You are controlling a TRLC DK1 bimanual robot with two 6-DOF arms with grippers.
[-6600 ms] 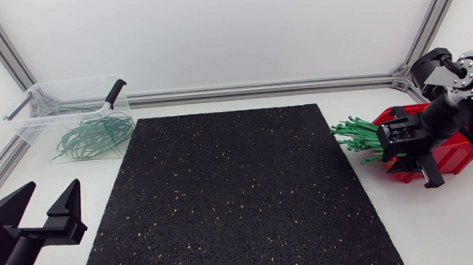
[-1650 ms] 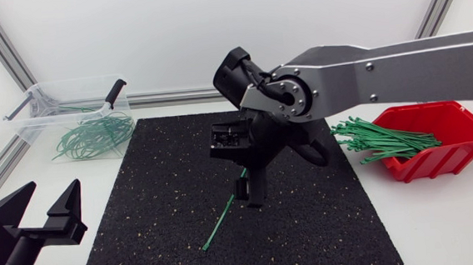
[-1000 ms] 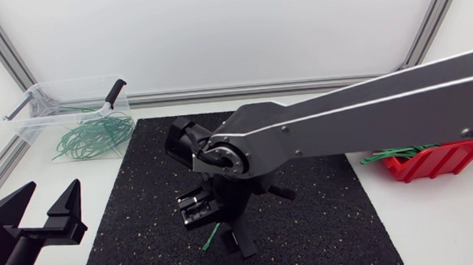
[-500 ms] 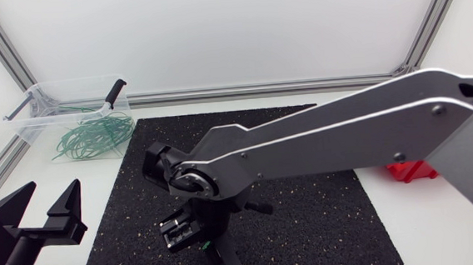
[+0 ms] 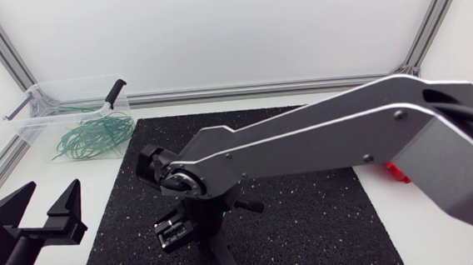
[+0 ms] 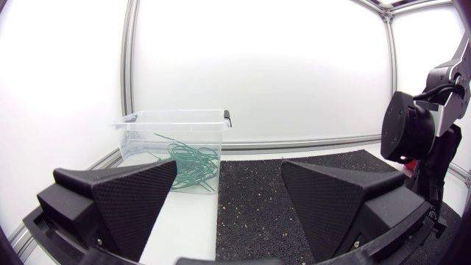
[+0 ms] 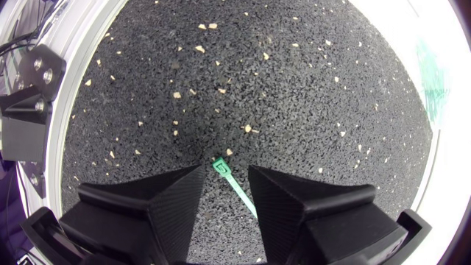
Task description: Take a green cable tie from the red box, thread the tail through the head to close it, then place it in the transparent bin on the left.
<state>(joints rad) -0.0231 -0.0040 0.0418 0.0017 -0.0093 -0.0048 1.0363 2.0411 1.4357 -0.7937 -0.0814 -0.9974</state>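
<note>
One green cable tie (image 7: 234, 186) lies flat on the black mat (image 7: 280, 81), its head just ahead of my right gripper (image 7: 227, 173). The two fingers stand a little apart on either side of the strap and touch neither side of it, so the gripper is open. In the head view my right arm (image 5: 320, 139) reaches across the mat, and its gripper (image 5: 214, 253) points down near the mat's front left and hides the tie. The red box (image 5: 393, 170) shows only as a sliver behind the arm. My left gripper (image 5: 51, 196) rests open at the front left, with nothing in it (image 6: 228, 177).
The transparent bin (image 5: 30, 109) stands at the back left and holds several looped green ties (image 5: 95, 136). In the left wrist view the bin (image 6: 147, 125) is ahead of the gripper and my right arm (image 6: 416, 140) is beside it.
My right arm has swung left and toward the table's front along the mat, coming down over the tie's end. Its fingers have moved slightly apart. The left arm has not moved.
</note>
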